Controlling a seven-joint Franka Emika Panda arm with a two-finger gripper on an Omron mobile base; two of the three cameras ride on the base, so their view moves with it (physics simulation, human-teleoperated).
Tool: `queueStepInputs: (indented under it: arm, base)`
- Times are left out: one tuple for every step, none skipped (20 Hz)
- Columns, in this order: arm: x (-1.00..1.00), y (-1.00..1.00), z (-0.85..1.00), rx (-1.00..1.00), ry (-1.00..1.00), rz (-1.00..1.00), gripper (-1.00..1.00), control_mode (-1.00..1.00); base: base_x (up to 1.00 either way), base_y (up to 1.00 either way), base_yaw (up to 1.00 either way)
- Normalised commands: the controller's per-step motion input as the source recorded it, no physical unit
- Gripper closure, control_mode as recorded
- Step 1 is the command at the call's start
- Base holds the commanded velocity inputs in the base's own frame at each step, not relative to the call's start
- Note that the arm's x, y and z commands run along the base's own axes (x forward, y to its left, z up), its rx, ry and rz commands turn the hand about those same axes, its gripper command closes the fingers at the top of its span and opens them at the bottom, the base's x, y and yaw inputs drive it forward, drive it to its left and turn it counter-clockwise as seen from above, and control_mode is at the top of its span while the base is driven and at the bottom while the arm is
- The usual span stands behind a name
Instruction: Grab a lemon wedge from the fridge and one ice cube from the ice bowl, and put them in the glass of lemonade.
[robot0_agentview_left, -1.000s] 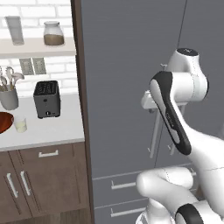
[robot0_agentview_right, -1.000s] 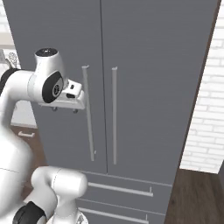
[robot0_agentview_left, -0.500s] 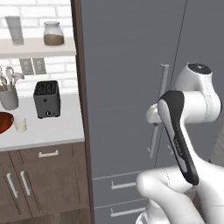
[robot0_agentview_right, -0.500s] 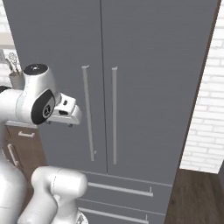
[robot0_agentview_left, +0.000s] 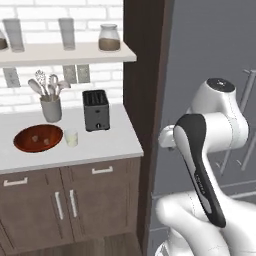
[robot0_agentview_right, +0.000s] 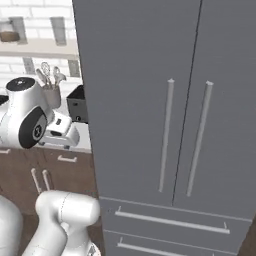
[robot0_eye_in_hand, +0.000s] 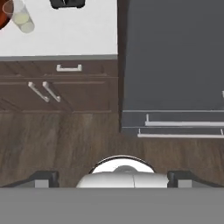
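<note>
The fridge (robot0_agentview_right: 150, 100) stands with both doors shut, and the lemon wedge is hidden. On the white counter (robot0_agentview_left: 105, 145) sits the reddish-brown ice bowl (robot0_agentview_left: 38, 138) with small ice cubes (robot0_agentview_left: 47, 141) in it. Right beside the bowl stands the short glass of lemonade (robot0_agentview_left: 71, 138). In the hand view the glass (robot0_eye_in_hand: 22, 19) and the bowl's rim (robot0_eye_in_hand: 3, 17) lie at the top left, far from my gripper (robot0_eye_in_hand: 113, 178). The gripper points down at the floor, open and empty, level with the fridge's left edge (robot0_agentview_left: 150, 125).
A black toaster (robot0_agentview_left: 95, 110) and a grey utensil cup (robot0_agentview_left: 51, 107) stand behind the glass. A shelf (robot0_agentview_left: 65, 52) above carries tall glasses and a jar. Brown cabinets (robot0_eye_in_hand: 65, 87) sit under the counter, and the fridge's drawers (robot0_eye_in_hand: 179, 124) are shut.
Both base views have shifted toward the counter, so the base has moved left. The arm has swung away from the fridge handles and the hand now points downward. The gripper stays open.
</note>
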Motion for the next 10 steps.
queueStepInputs:
  arm:
    - [0.00, 0.00, 0.00, 0.00, 0.00, 0.00, -1.00, 1.00]
    - [0.00, 0.00, 0.00, 0.00, 0.00, 0.00, -1.00, 1.00]
    - [0.00, 0.00, 0.00, 0.00, 0.00, 0.00, -1.00, 1.00]
    - [0.00, 0.00, 0.00, 0.00, 0.00, 0.00, -1.00, 1.00]
    - [0.00, 0.00, 0.00, 0.00, 0.00, 0.00, -1.00, 1.00]
    - [0.00, 0.00, 0.00, 0.00, 0.00, 0.00, -1.00, 1.00]
    - [0.00, 0.00, 0.00, 0.00, 0.00, 0.00, -1.00, 1.00]
    - [0.00, 0.00, 0.00, 0.00, 0.00, 0.00, -1.00, 1.00]
    - [0.00, 0.00, 0.00, 0.00, 0.00, 0.00, -1.00, 1.00]
    - [0.00, 0.00, 0.00, 0.00, 0.00, 0.00, -1.00, 1.00]
  base:
    - [0.47, 1.00, -0.03]
    - [0.54, 1.00, -0.03]
    - [0.70, 1.00, -0.01]
    - [0.68, 1.00, -0.01]
    - [0.64, 1.00, -0.01]
    - [0.65, 1.00, -0.01]
    - [0.68, 1.00, -0.01]
    - [0.67, 1.00, -0.01]
    - [0.69, 1.00, -0.01]
    - [0.65, 1.00, 0.00]
